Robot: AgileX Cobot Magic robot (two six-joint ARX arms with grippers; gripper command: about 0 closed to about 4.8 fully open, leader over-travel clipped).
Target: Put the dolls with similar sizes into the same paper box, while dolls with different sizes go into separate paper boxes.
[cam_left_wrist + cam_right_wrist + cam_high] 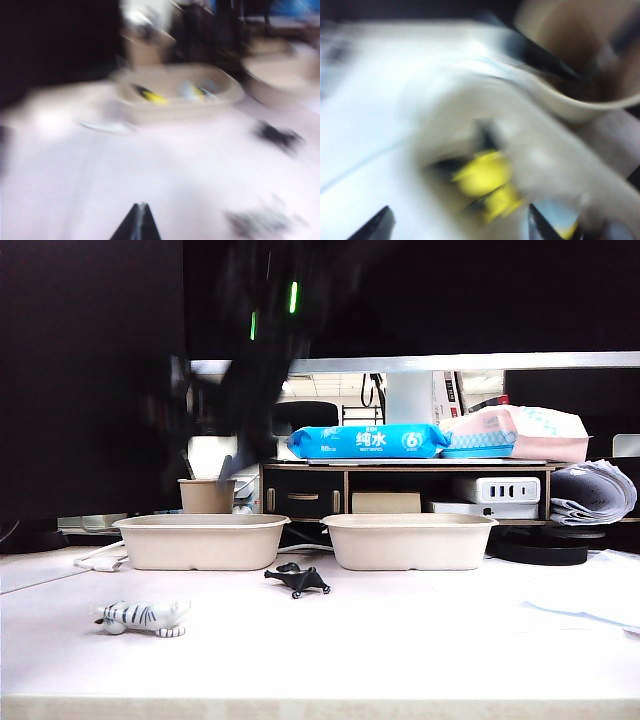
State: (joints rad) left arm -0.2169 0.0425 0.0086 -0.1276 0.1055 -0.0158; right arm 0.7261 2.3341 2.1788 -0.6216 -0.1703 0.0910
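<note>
Right gripper (457,225) above the left box (201,540), jaws apart, empty, yellow dolls (485,187) lying inside; left gripper (138,222) closed, empty; tiger (143,617) and black creature (297,580) on table, likely unsorted.

One arm (255,370) shows in the exterior view as a dark, motion-blurred shape, angled down toward the left rear of the table, green lights on it. By its wrist view it's the right arm. Right gripper (457,227): two dark fingertips wide apart, nothing between them, heavy blur. Left gripper (137,222): only dark tips show, pressed together in a point, low over the table, holding nothing.
</note>
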